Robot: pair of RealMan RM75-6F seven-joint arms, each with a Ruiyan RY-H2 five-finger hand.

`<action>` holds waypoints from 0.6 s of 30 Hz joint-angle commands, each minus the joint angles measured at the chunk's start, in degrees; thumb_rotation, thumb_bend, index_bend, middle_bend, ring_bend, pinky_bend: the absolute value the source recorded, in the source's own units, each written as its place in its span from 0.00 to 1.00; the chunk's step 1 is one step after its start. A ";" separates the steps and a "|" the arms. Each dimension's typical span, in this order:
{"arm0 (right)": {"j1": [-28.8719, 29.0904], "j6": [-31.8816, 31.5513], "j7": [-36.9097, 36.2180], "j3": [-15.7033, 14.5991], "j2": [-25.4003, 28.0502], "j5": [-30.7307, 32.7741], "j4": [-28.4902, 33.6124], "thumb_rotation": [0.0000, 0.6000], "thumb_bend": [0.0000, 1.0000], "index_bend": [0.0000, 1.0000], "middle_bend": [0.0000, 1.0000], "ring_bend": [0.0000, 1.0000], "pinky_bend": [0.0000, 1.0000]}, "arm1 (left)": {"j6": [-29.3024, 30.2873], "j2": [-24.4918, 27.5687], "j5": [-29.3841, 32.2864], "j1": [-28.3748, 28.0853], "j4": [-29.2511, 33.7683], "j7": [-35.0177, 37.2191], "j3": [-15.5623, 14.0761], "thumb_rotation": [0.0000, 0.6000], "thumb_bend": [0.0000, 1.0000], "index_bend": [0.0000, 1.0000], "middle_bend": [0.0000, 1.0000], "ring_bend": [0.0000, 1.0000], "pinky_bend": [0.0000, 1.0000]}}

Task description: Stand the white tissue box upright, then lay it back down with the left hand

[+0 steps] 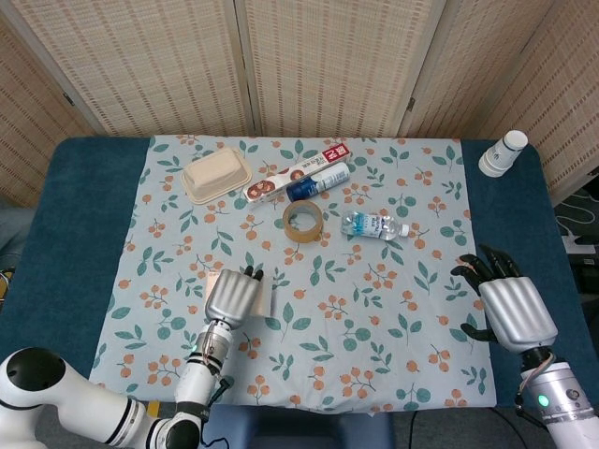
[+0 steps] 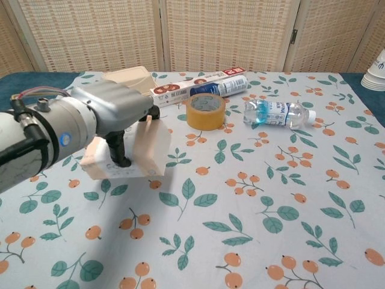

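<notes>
Left hand (image 2: 114, 117) around tissue box (image 2: 147, 147) (tilted)

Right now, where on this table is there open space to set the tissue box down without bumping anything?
The near half of the floral cloth is bare, between the left hand holding the tissue box and the right hand. Crowded: the far centre, with tape roll, water bottle, long carton and tray.
</notes>
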State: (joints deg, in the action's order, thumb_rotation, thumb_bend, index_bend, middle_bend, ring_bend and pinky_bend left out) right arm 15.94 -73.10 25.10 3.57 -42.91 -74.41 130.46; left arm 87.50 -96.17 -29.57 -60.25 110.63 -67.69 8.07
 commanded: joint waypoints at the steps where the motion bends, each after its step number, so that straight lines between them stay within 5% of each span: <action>1: -0.02 -0.01 0.08 -0.01 0.01 -0.07 0.05 1.00 0.07 0.29 0.15 0.00 0.11 | -1.32 -0.59 -11.63 5.43 -3.21 19.35 4.03 1.00 0.24 0.45 0.52 0.98 1.00; 5: -0.08 -0.06 0.31 -0.09 -0.05 -0.42 0.33 1.00 0.07 0.29 0.15 0.00 0.11 | -1.41 -2.50 -14.26 9.88 -6.66 34.59 8.91 1.00 0.24 0.45 0.52 1.00 1.00; 9: -0.07 0.24 0.63 -0.29 -0.27 -0.37 0.24 1.00 0.07 0.29 0.15 0.00 0.11 | -2.45 -4.50 -21.10 13.72 -12.81 47.09 7.72 1.00 0.23 0.45 0.52 1.00 1.00; 18: 0.22 0.67 1.33 -0.28 -0.78 0.66 -0.21 1.00 0.07 0.29 0.15 0.00 0.11 | -6.07 -9.28 -25.58 20.18 -19.53 68.20 9.05 1.00 0.23 0.42 0.49 1.00 1.00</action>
State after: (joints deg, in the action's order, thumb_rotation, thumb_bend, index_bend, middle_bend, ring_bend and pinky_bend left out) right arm 16.13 -72.48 26.37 3.30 -43.65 -73.83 130.31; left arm 83.23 -102.67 -52.94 -43.55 94.77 -5.36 15.75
